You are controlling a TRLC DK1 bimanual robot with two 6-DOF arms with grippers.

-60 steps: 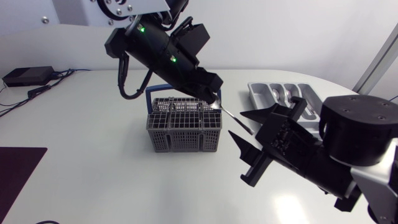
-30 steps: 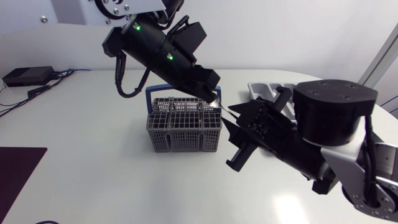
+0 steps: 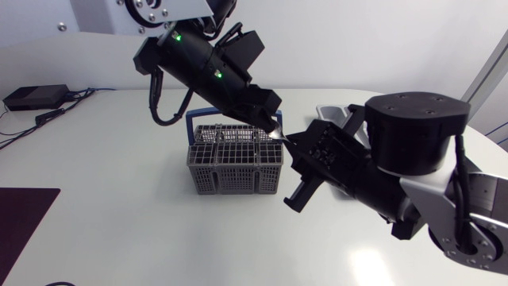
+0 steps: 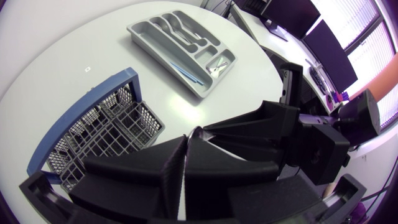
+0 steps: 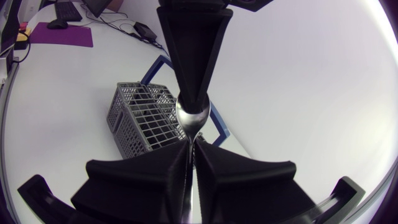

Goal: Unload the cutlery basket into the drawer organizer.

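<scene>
A metal spoon (image 5: 189, 118) hangs in the air beside the grey cutlery basket (image 3: 236, 159) with its blue handle. My left gripper (image 3: 274, 129) is shut on the spoon's bowl end. My right gripper (image 5: 191, 144) meets it head-on, shut on the spoon's handle. In the left wrist view my left gripper (image 4: 189, 138) touches tips with the right gripper (image 4: 217, 129), beside the basket (image 4: 99, 127). The grey drawer organizer (image 4: 183, 40) lies beyond, with cutlery in its compartments. From the head view the organizer (image 3: 332, 115) is mostly hidden behind my right arm.
A black box with cables (image 3: 36, 97) sits at the table's far left. A dark mat (image 3: 24, 210) lies at the front left edge. The basket (image 5: 146, 118) stands near the table's middle.
My right arm has swung in toward the left gripper and its fingers have closed on the spoon's handle. The left arm has kept its place with the spoon.
</scene>
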